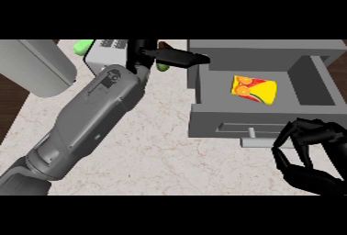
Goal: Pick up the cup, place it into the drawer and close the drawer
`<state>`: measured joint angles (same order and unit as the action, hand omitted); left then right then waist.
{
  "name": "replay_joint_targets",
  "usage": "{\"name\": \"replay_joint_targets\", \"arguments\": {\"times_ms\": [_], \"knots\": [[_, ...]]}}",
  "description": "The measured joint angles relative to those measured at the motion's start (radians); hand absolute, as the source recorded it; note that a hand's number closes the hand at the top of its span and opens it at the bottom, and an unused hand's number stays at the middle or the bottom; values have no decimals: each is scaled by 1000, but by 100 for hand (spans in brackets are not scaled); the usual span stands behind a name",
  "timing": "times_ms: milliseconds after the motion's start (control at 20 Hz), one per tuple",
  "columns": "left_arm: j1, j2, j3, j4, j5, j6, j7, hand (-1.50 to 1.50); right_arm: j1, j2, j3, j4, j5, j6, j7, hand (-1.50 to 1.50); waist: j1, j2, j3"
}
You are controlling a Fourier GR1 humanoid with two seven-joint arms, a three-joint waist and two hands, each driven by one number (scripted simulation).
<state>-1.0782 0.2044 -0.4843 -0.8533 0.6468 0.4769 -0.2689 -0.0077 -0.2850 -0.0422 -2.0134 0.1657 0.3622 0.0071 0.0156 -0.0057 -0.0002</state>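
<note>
The cup (254, 89), yellow with an orange and red fruit print, lies on its side on the floor of the open grey drawer (308, 82), with no hand touching it. My right hand (310, 153) hangs at the lower right, just in front of the drawer's front panel (224, 123) and to the right of its small handle (251, 133). Its fingers are curled and hold nothing. My left hand (169, 55) is stretched far up the counter, with straight fingers pointing right at the drawer's back left corner.
A light grey boxy appliance (106, 51) stands at the back under my left forearm. Green items (82, 46) show beside it and under the left hand. A large grey cylinder (34, 66) lies at the far left. The counter (156, 151) is marbled.
</note>
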Motion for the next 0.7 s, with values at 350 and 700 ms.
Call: {"name": "replay_joint_targets", "arguments": {"times_ms": [350,700], "knots": [[160,126,41,-209,11,-40,53,-150,-91,20,105,164,244,-93,-56,150,18,1,0],[314,234,94,-335,36,-106,56,-150,-191,-16,222,381,516,-175,-114,150,27,5,0]]}}
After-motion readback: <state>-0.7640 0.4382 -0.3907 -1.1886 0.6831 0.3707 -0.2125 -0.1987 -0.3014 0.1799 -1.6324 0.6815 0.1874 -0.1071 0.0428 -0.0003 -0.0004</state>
